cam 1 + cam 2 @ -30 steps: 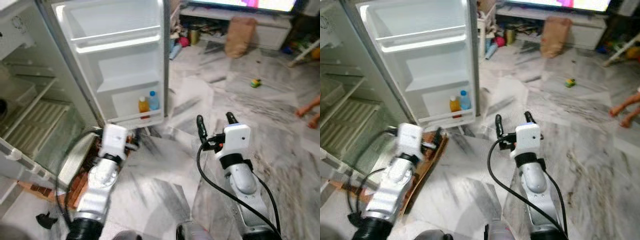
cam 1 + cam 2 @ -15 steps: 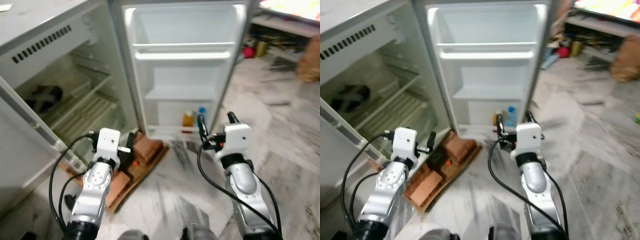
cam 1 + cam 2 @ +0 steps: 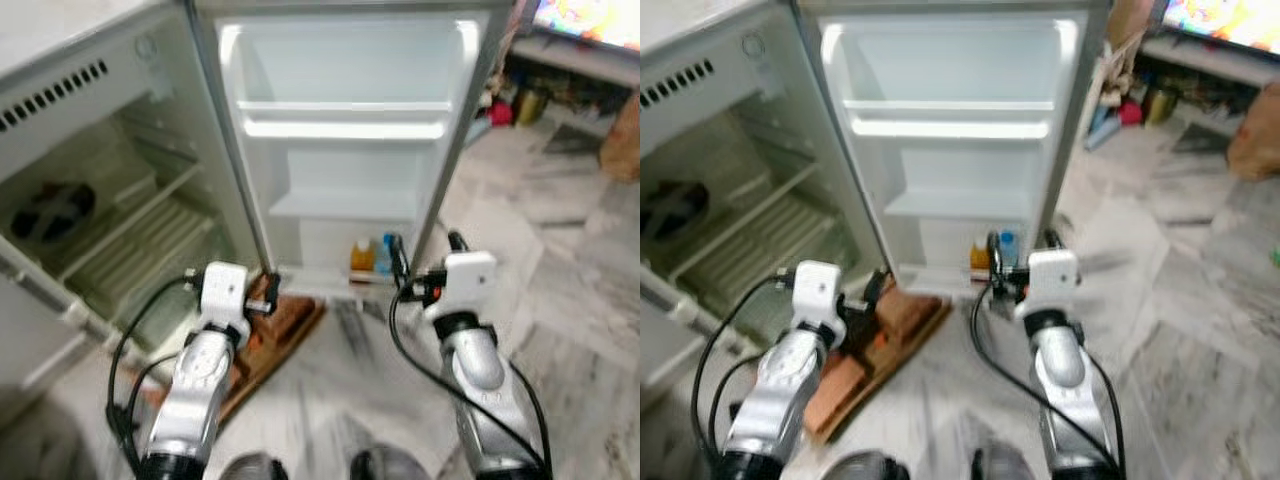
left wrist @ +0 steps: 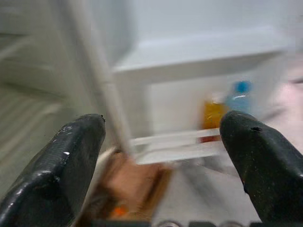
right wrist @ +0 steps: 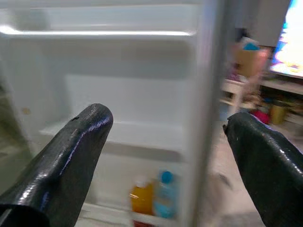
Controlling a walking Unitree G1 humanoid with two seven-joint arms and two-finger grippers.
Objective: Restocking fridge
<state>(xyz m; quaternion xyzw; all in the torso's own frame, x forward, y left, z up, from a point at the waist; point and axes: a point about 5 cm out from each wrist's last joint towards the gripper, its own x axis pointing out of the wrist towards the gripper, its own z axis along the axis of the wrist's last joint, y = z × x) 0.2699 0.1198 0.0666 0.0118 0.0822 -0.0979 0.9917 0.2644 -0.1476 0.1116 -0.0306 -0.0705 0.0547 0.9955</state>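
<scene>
Marble floor (image 3: 560, 330) under me; beyond my right gripper (image 3: 422, 252), fingers spread, stand an orange bottle (image 3: 361, 256) and blue bottle (image 3: 383, 254) on the fridge door (image 3: 340, 150); my left gripper (image 4: 161, 156) gapes too.

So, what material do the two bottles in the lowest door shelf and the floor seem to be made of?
The orange bottle and the blue-capped bottle look like translucent plastic, though blur leaves this open. The floor looks like polished marble or marble-look tile: pale grey with darker veins and a slight sheen.

No readable text, labels or numbers anywhere; frames motion-blurred.
</scene>
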